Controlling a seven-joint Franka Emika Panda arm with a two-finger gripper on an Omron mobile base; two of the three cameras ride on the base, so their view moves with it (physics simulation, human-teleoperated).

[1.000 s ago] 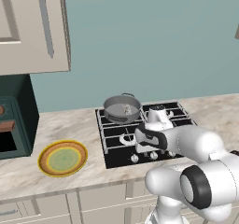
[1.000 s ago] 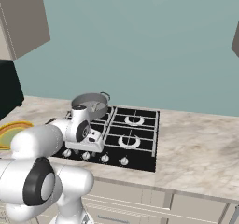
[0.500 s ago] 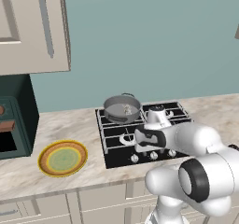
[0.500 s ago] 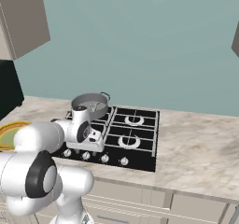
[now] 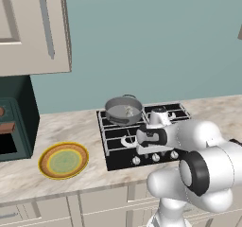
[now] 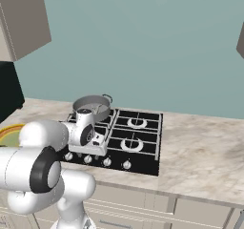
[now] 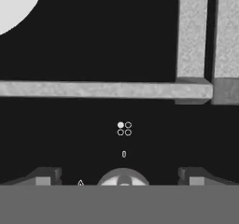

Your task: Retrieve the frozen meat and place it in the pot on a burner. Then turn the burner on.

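Note:
The grey pot (image 5: 124, 110) (image 6: 92, 107) stands on the back-left burner of the black cooktop (image 5: 119, 159), and the pale frozen meat (image 5: 128, 110) lies inside it. My gripper (image 5: 150, 149) (image 6: 88, 151) hangs low over the front row of silver knobs. In the hand view the gripper (image 7: 120, 176) is open, its fingertips (image 7: 44, 177) wide apart on either side of a round silver knob (image 7: 123, 178) just below. A whitish burner ring (image 7: 13, 3) and grey grating bars (image 7: 102, 89) lie beyond it.
A yellow-rimmed green plate (image 5: 63, 160) sits on the counter left of the cooktop. Further knobs (image 5: 136, 160) (image 6: 126, 165) line the cooktop's front edge. A dark appliance (image 5: 13, 122) stands at the far left, with wall cabinets above it.
The hand stays almost still over the front knobs. Only the arm's elbow has shifted slightly.

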